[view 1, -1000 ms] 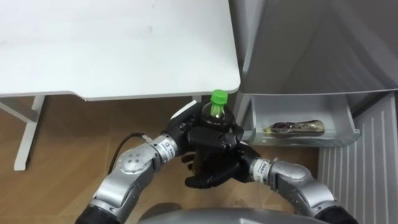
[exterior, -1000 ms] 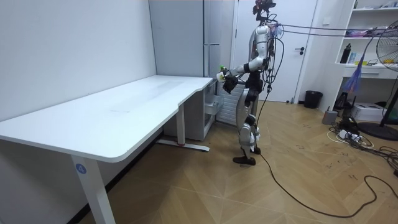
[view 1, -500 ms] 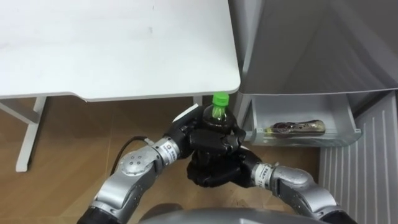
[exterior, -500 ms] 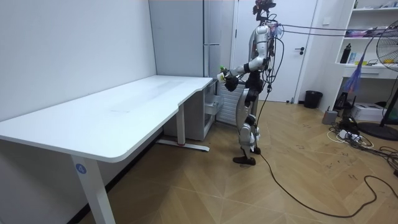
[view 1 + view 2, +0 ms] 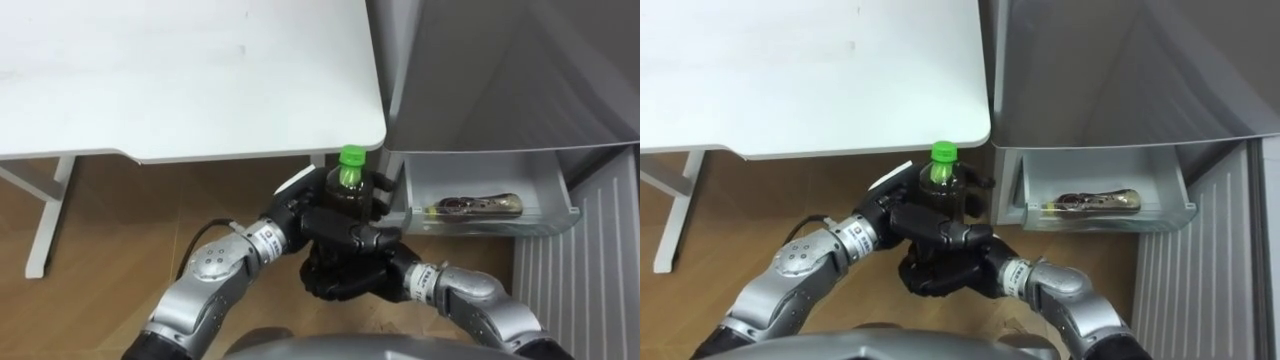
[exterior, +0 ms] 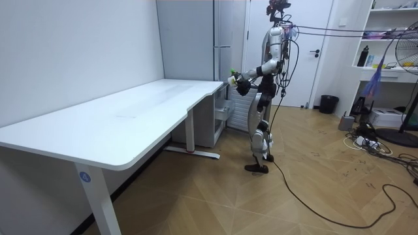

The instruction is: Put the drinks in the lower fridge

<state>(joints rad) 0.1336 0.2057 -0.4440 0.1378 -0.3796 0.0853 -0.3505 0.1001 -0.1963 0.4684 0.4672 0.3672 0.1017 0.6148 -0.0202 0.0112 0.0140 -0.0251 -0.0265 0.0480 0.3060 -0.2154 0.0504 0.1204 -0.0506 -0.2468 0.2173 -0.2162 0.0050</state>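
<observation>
A dark drink bottle [image 5: 346, 186] with a green cap is held upright in front of me, below the desk's corner. My left hand [image 5: 297, 206] curls round its left side, and my right hand [image 5: 343, 276] wraps its lower body from below. The same hold shows in the right eye view: bottle [image 5: 941, 175], left hand [image 5: 888, 203], right hand [image 5: 938, 273]. Just right of the bottle, the lower fridge drawer [image 5: 497, 227] is pulled out, with a dark flat packet [image 5: 479, 206] lying inside. In the room view I stand upright before the fridge [image 6: 225, 59], bottle [image 6: 232, 74] at waist height.
The white desk [image 5: 180, 70] fills the upper left, its rounded corner close above the bottle. A grey fridge body [image 5: 500, 70] rises at upper right, and a ribbed door panel [image 5: 590, 260] stands open at the right edge. Wooden floor lies below.
My right hand has closed up round the bottle's lower part, a finger now lying across its front. The bottle has barely shifted.
</observation>
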